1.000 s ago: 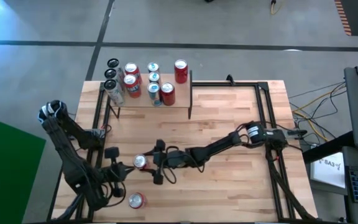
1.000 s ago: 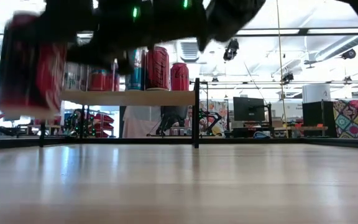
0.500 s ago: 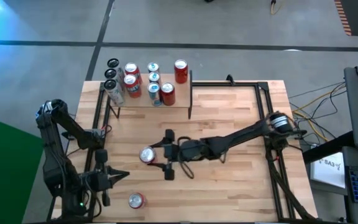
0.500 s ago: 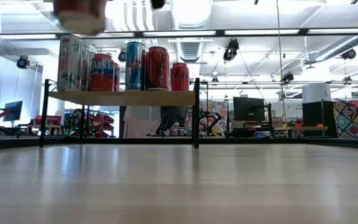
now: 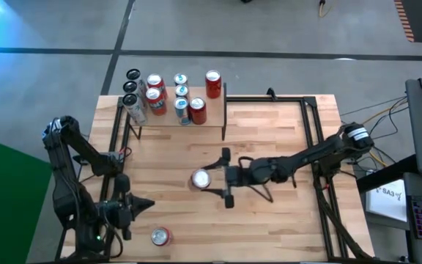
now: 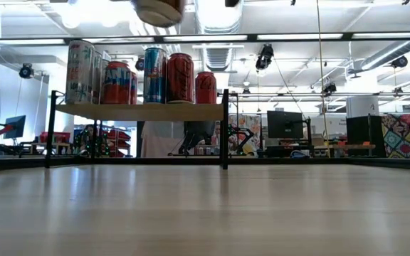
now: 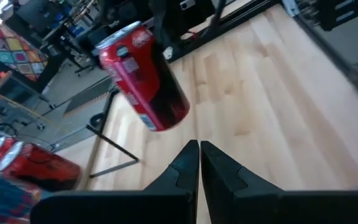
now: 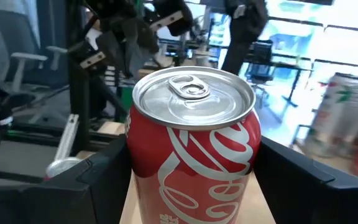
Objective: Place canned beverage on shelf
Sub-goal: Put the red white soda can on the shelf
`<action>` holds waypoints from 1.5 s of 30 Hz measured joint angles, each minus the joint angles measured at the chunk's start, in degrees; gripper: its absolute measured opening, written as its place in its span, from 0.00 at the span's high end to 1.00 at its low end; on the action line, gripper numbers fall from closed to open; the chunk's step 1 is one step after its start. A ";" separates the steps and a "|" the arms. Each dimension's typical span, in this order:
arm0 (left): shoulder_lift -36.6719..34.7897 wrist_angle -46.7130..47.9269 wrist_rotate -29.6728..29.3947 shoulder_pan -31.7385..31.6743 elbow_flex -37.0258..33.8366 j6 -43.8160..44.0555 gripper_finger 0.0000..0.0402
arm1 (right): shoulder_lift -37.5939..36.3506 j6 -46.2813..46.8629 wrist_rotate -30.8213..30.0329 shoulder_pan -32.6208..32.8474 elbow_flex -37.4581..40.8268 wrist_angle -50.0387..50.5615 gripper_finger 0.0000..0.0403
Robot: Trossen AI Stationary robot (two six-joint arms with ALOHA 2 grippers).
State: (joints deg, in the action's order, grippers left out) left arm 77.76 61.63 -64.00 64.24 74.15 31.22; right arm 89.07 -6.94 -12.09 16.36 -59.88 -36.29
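A red canned beverage [image 5: 201,179] hangs upright over the middle of the table, with my right gripper [image 5: 211,180] shut on it. The low view catches only its base [image 6: 159,8]. The shelf [image 5: 212,111] stands at the table's far left edge and carries several upright cans [image 5: 168,95]. Another red can [image 5: 160,236] stands on the table near the front edge. My left gripper [image 5: 142,204] is shut with nothing in it, at the near left, clear of both cans. My right gripper pinches the can's side wall [image 8: 143,180] between its two fingers [image 8: 98,183], one on each side, below the silver lid [image 8: 193,93]. The fingers come in about level from the table's right side. The can stands upright, lifted clear of the table.
Black metal frame rails [image 5: 310,147] run along the table's right and left sides. Bare wood [image 5: 269,125] lies between the held can and the shelf's right upright [image 6: 225,128].
My right gripper has risen and drawn back toward the table's right edge, carrying the red can upright from low beside my left gripper to high over the table's middle. My left arm has lifted a little and rolled its wrist.
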 joint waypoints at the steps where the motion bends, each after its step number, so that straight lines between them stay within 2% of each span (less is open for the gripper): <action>1: -0.44 0.02 -0.13 -0.91 -0.02 -0.69 1.00 | -0.81 -0.17 -0.55 -0.26 1.19 -0.61 0.29; 5: -2.38 0.00 -1.21 -4.61 0.00 -2.20 1.00 | -4.25 -0.18 -4.03 -1.46 3.59 -1.10 0.29; 10: -4.05 0.13 -1.22 -7.58 -0.02 -2.13 1.00 | -9.46 -0.37 -7.30 -2.91 2.56 1.19 0.29; 16: -3.66 0.09 -1.80 -7.81 -0.71 1.77 1.00 | -13.05 3.95 -7.84 -6.73 -4.55 19.57 0.29; 23: -2.29 0.00 -9.77 -7.83 -1.11 5.08 1.00 | -12.75 9.11 -8.16 -11.99 -13.13 39.31 0.29; 26: -2.08 -0.28 -11.64 -7.87 -1.11 6.06 1.00 | -12.56 9.28 -8.15 -12.81 -15.14 43.55 0.29; 29: -1.99 -0.81 -9.42 -7.90 -1.14 5.57 1.00 | -12.65 7.27 -7.14 -12.83 -16.21 45.41 0.29; 33: -1.99 -2.23 -6.78 -7.90 -1.16 0.09 1.00 | -13.71 4.31 -0.20 -13.10 -16.82 45.89 0.29; 35: -2.46 -3.04 -6.57 -8.01 -1.18 -3.09 1.00 | -14.35 5.08 2.67 -13.51 -16.63 45.11 0.29; 38: -3.81 -3.74 -6.42 -8.96 -1.18 -6.57 1.00 | -15.17 8.01 2.69 -14.31 -16.46 45.66 0.29; 41: -5.20 -3.71 -5.43 -10.82 -1.18 -10.22 1.00 | -15.57 12.35 -3.38 -14.71 -16.43 48.09 0.29; 45: -8.38 -3.70 -3.91 -14.94 -1.18 -14.24 1.00 | -15.64 16.41 -17.15 -14.65 -16.39 55.59 0.29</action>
State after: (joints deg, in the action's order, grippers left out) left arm 69.38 57.93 -67.92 49.30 72.97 16.97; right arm 73.43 9.47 -29.24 1.72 -76.27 19.30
